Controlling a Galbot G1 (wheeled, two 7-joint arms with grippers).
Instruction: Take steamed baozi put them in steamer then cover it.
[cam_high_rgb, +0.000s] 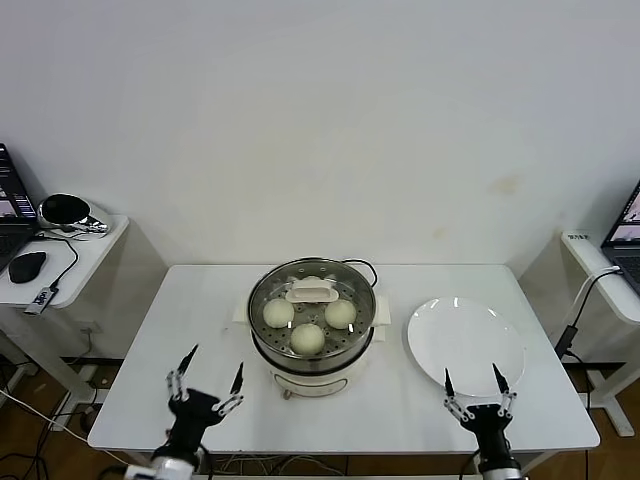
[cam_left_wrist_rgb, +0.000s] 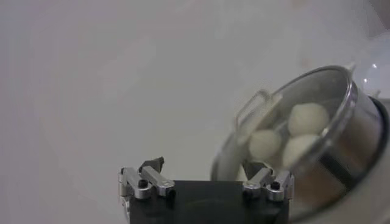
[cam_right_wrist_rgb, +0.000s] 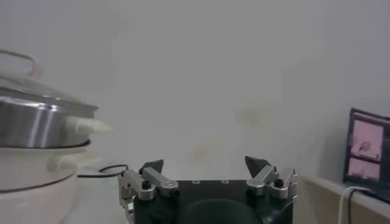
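Note:
The steamer (cam_high_rgb: 312, 350) stands mid-table on its cream base. The clear glass cover (cam_high_rgb: 345, 285), with its cream handle (cam_high_rgb: 311, 293), sits on the pot. Three baozi (cam_high_rgb: 308, 338) show through the glass; a fourth is partly hidden under the handle. My left gripper (cam_high_rgb: 212, 369) is open and empty at the table's front left, apart from the pot. My right gripper (cam_high_rgb: 471, 381) is open and empty at the front right, just in front of the plate. In the left wrist view the covered steamer (cam_left_wrist_rgb: 359, 131) and baozi (cam_left_wrist_rgb: 308, 118) show; the right wrist view shows the steamer (cam_right_wrist_rgb: 36, 125) from the side.
A flat white plate (cam_high_rgb: 466, 345) lies bare right of the steamer. The steamer's black cord (cam_high_rgb: 372, 268) runs behind it. Side tables stand at the far left (cam_high_rgb: 60, 260) and far right (cam_high_rgb: 600, 270) with devices on them.

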